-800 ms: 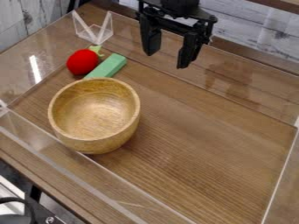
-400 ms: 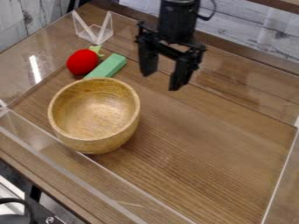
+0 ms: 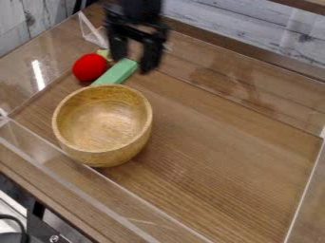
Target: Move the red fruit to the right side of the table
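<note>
Brown wood-grain table [image 3: 229, 142], edged by low clear plastic walls, is seen from above at an angle. 1 small red fruit [image 3: 87, 66] is placed at the far left, touching the end of a flat green block [image 3: 118, 71]. 1 round wooden bowl [image 3: 102, 122] is set just in front of both. Above the block, a black gripper [image 3: 136, 54] is pointed downward, its 2 fingers spread wide, with nothing held between them.

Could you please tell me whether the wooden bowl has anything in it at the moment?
Empty. The wooden bowl shows only its bare inner surface; the red fruit lies outside it on the table.
</note>
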### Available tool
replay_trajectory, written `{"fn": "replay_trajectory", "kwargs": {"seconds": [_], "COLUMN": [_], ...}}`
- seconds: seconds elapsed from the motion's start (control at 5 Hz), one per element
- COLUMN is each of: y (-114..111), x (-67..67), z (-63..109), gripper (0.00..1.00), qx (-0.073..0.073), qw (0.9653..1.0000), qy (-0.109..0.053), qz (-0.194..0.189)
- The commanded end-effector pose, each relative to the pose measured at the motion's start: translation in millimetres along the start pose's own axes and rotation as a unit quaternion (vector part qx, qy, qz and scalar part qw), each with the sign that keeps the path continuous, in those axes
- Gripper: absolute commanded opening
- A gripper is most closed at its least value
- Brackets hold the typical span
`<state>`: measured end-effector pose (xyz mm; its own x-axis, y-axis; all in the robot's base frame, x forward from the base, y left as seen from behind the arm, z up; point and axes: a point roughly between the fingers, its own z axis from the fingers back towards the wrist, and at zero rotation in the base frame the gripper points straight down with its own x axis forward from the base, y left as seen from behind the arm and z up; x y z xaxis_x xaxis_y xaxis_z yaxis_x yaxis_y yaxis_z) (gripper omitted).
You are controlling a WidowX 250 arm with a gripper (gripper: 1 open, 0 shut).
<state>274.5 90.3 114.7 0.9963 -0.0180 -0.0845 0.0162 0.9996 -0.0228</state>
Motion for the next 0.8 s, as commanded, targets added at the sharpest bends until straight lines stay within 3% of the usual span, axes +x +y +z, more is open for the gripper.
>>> {"fn": "replay_trajectory", "kwargs": {"seconds": [0.0,0.2,0.4,0.6], "y": [46.3,75.9,90.6,103.5], "x": [3.4,5.1,11.2,27.6], "z": [21.1,2.8,-16.6,-17.8], "gripper": [1.0,1.0,1.0,1.0], "qx": [0.016,0.018,0.018,0.018], "qw": [0.9989,0.9989,0.999,0.9985], "qy": [-0.04,-0.036,-0.035,-0.042], "qz": [-0.019,-0.024,-0.022,-0.029]}}
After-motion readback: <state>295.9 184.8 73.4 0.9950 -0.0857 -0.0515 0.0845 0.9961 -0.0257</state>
